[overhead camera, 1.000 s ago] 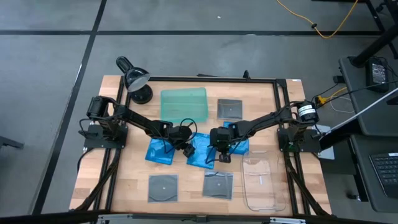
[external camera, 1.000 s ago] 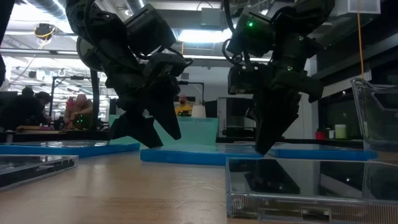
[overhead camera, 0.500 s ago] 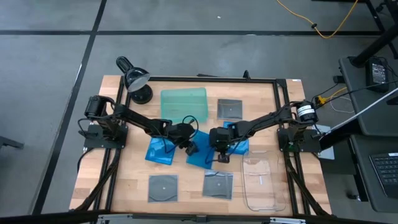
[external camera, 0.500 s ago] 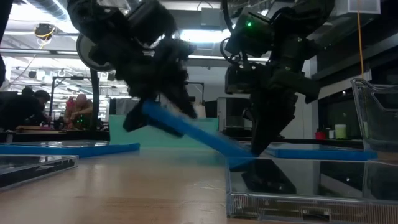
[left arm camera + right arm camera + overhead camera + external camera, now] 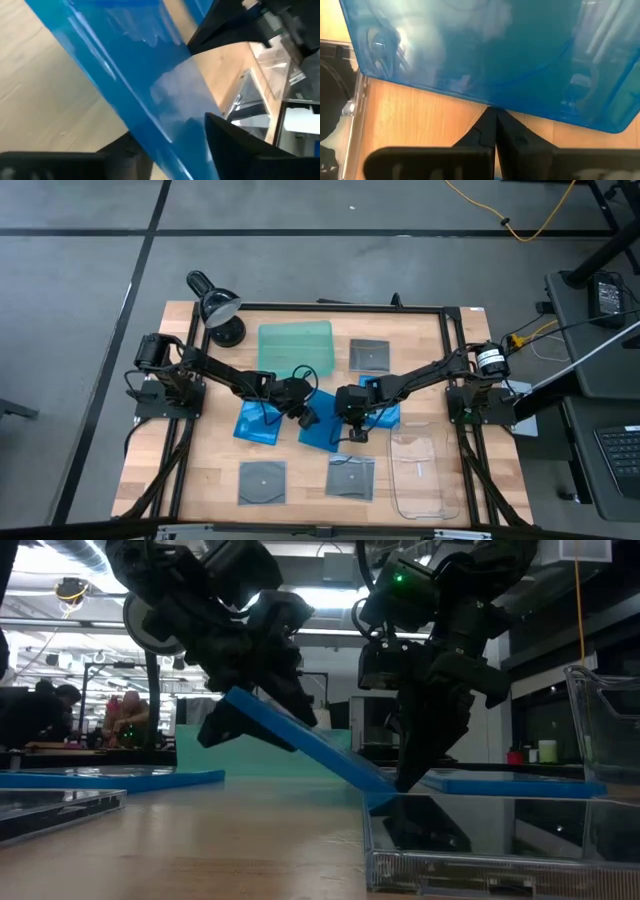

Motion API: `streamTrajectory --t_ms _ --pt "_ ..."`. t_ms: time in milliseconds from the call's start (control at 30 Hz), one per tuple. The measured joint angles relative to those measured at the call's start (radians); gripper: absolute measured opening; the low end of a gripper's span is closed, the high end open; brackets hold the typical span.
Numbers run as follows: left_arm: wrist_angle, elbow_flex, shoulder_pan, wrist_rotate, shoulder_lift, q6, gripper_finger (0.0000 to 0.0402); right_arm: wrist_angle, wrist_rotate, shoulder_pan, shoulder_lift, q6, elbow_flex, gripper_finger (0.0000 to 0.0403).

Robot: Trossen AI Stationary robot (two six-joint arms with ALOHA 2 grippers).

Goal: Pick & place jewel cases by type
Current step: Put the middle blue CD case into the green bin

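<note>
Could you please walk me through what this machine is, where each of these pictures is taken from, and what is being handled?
These are two dark robot arms at a wooden table, each ending in two-fingered jaws.

One picture looks straight down, one looks level across the tabletop, and two come from cameras on the arms' wrists.

On the table lie thin plastic cases: blue rectangular ones, such as the left blue case, and grey-clear square ones showing a disc, such as the front grey case. There are also a green tray, a clear tray and a desk lamp.

The left gripper has its jaws around one edge of the middle blue case, raised at a slant while the far edge stays on the table. The right gripper, jaws shut, presses its tip at that low edge, seemingly to stop it sliding.
</note>
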Motion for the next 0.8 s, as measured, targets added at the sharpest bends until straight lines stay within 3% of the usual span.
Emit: streamTrajectory --t_ms 267,467,800 --pt "-0.028 0.002 0.000 0.028 -0.005 -0.039 0.0018 -0.018 0.008 0.000 -0.014 -0.002 0.000 0.0003" --pt "-0.044 0.000 -0.001 0.019 -0.044 -0.019 0.0017 -0.115 0.150 -0.001 -0.118 -0.036 -0.005 0.0007" --pt "-0.217 -0.003 0.009 -0.154 -0.254 0.068 0.0013 -0.275 0.380 -0.036 -0.395 -0.062 -0.003 0.0009"
